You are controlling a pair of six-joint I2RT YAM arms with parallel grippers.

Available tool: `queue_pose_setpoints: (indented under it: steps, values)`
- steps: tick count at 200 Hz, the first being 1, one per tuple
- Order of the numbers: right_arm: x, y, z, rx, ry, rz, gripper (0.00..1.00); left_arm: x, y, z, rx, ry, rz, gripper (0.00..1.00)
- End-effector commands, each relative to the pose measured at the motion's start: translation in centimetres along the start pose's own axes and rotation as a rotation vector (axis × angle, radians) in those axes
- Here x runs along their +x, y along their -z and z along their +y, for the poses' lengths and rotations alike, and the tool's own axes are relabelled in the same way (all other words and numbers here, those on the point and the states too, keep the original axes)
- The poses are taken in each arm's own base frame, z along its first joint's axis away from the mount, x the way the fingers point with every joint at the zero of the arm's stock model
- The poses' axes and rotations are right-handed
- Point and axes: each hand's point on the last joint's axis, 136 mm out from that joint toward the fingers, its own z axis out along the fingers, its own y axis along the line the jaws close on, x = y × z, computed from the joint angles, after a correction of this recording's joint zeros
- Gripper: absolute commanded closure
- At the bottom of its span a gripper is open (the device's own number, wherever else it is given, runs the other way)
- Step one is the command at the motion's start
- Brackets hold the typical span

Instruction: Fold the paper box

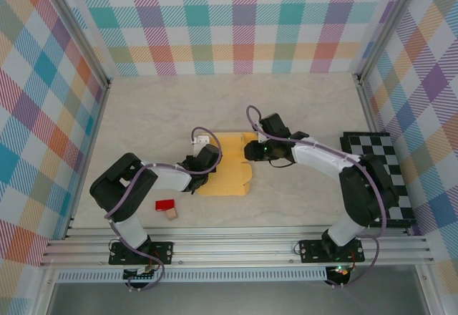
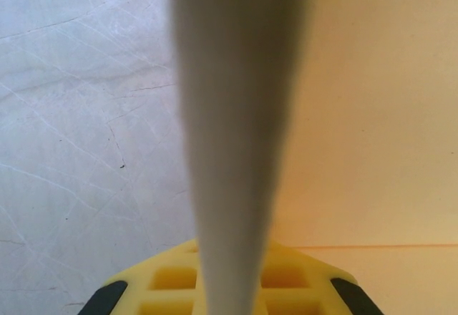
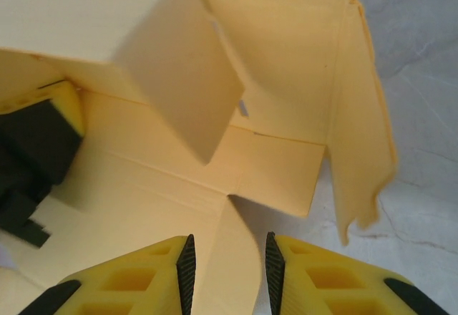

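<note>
Between the pads of your left gripper runs a pale, blurred upright strip, and the jaws are pressed together on it. It looks to be a raised flap of the paper box, whose yellow-orange card spreads flat to the right of the strip, with bare table to the left. From above you see the left gripper at the card's left edge.

Your right gripper stands with its jaws a little apart and a narrow tongue of card showing in the gap; you cannot tell whether the pads touch it. Ahead of it one panel stands lifted and tilted, and a side wall rises at the right with a ragged lower edge. Overhead, the right gripper sits at the sheet's far right corner.

You will find the box near the middle of the table, between the two arms. Near the left arm's base, well apart from the card, sit a small red block and, just beside it, a tan cube. A checkered board lies along the right side.
</note>
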Motion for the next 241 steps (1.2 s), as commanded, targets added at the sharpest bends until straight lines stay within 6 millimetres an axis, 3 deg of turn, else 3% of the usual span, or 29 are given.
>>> queue_pose_setpoints:
  steps: [1,46,104,184,241]
  values:
    - [-2.2,-0.9,-0.1,-0.009,-0.005,-0.053,0.66,-0.5,0.3,-0.1,-0.004,0.016,-0.014,0.88]
    - [-1.7,-2.6,-3.0,0.034,-0.089,-0.065,0.65,-0.4,0.3,0.0,-0.006,0.022,-0.013,0.88]
    - [-0.5,-4.7,-2.7,-0.041,-0.226,-0.025,0.64,-0.4,0.2,0.1,-0.019,0.025,-0.009,0.88]
    - [-1.4,-4.2,2.1,-0.14,-0.189,-0.038,0.65,-0.4,-0.1,-0.2,-0.02,0.018,0.002,0.88]
    - [-0.3,-5.5,4.6,-0.162,-0.168,-0.014,0.65,-0.2,0.0,-0.3,-0.018,0.018,0.006,0.88]
